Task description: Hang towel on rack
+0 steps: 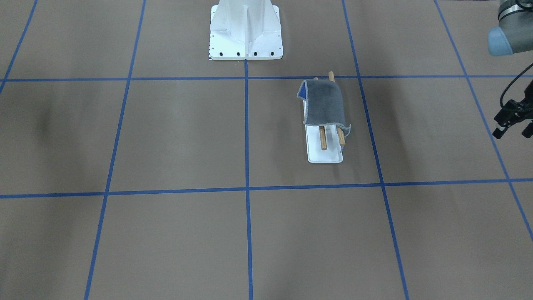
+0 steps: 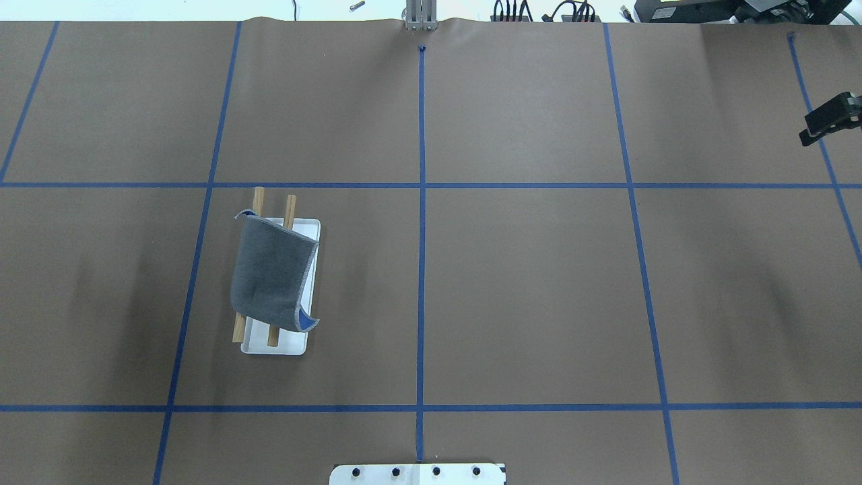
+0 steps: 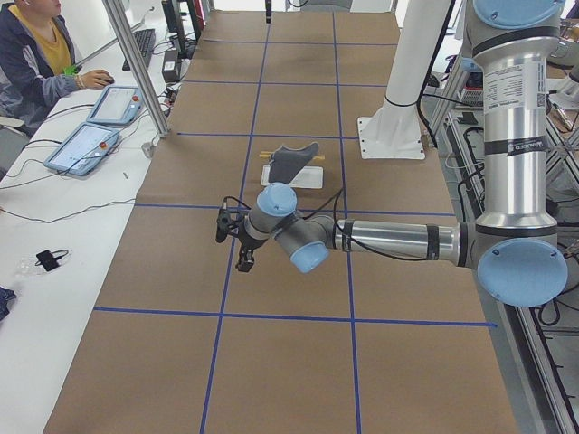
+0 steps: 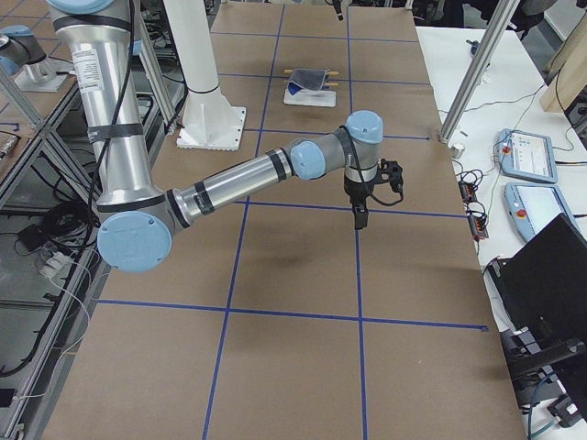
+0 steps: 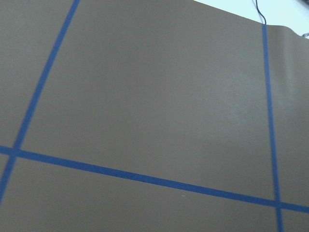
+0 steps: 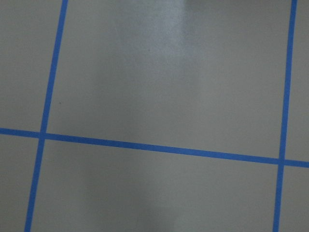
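The dark grey towel (image 1: 324, 104) lies draped over both wooden rods of the rack (image 1: 325, 156), with a blue corner of its underside curled up. In the overhead view the towel (image 2: 273, 273) covers most of the rods above the rack's white base (image 2: 276, 347). My left gripper (image 1: 513, 132) hangs at the front-facing view's right edge, well away from the rack, with its fingers apart and empty. My right gripper (image 2: 832, 122) shows only partly at the overhead view's right edge, far from the rack. It is open.
The large white bolted pedestal (image 1: 245, 33) stands at the robot's side of the table, behind the rack. Blue tape lines mark a grid on the brown table cover (image 2: 525, 289). A person sits at a side bench with tablets (image 3: 90, 127).
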Controlling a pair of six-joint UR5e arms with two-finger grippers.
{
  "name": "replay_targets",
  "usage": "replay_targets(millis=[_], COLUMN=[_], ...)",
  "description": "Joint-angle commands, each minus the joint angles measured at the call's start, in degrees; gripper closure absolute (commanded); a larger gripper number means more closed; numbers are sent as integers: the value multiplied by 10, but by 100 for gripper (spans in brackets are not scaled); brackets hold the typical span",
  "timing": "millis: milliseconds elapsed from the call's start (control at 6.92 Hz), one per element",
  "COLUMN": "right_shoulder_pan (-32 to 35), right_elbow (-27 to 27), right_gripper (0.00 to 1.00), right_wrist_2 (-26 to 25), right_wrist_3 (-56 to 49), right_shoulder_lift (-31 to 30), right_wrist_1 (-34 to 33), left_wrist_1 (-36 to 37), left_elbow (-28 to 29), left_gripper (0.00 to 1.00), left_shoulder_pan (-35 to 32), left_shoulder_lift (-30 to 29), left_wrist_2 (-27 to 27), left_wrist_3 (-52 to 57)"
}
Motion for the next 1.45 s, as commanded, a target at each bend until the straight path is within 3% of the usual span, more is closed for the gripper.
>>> replay_targets(millis=[0, 289, 723, 1301], right_shoulder_pan=[38, 40, 39, 39], right_elbow=[-15, -45, -59, -56], right_gripper=[0, 0, 0, 0], right_wrist_2=[18, 30, 33, 55], right_wrist_3=[-36, -95, -93, -89], right_shoulder_lift=[-36, -40, -35, -34], right_wrist_1=[0, 0, 1, 1], left_wrist_1=[90, 184, 350, 356], left_elbow=[38, 37, 24, 31], left_gripper=[2, 2, 2, 2], left_shoulder_pan=[-45, -69, -91, -99], left_shoulder_lift=[-7, -34, -47, -44], left_wrist_2=[-7, -69, -178, -175], left_wrist_3=[201, 211, 321, 328])
